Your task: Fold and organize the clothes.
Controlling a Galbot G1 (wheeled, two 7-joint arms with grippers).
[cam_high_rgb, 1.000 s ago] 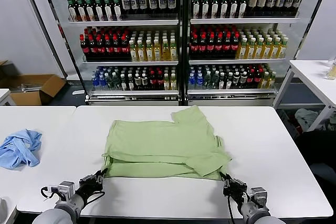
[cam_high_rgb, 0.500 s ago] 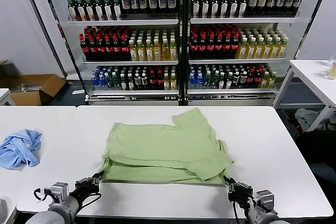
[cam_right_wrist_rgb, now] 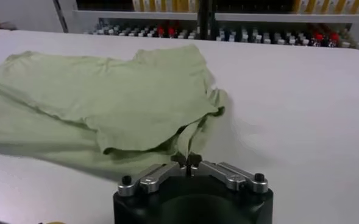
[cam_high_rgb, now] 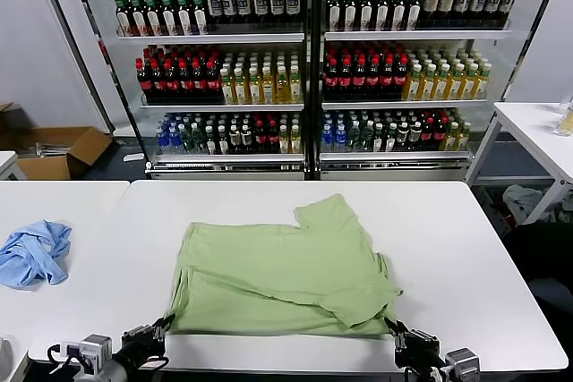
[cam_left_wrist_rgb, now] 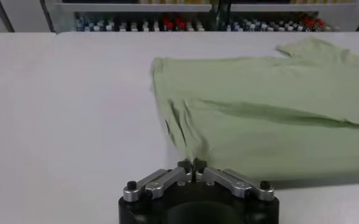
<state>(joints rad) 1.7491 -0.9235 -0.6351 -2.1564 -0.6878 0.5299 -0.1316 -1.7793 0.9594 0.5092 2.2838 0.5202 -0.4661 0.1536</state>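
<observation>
Now both grippers sit at the table's (cam_high_rgb: 483, 248) near edge. Left gripper (cam_left_wrist_rgb: 192, 171) and right gripper (cam_right_wrist_rgb: 187, 163) each pinch a near corner of the shirt (cam_high_rgb: 277, 270), whose long axis runs across between them.

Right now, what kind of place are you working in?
Probably a mock shop or test lab: glass-fronted coolers stocked with rows of bottled drinks stand behind white tables, and a cardboard box sits on the floor. The green shirt lies on the middle table.

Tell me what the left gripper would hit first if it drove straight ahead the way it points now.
The green polo shirt: the left gripper is shut on its near corner and points across the table into the folded cloth. Beyond it, probably only bare tabletop.
</observation>
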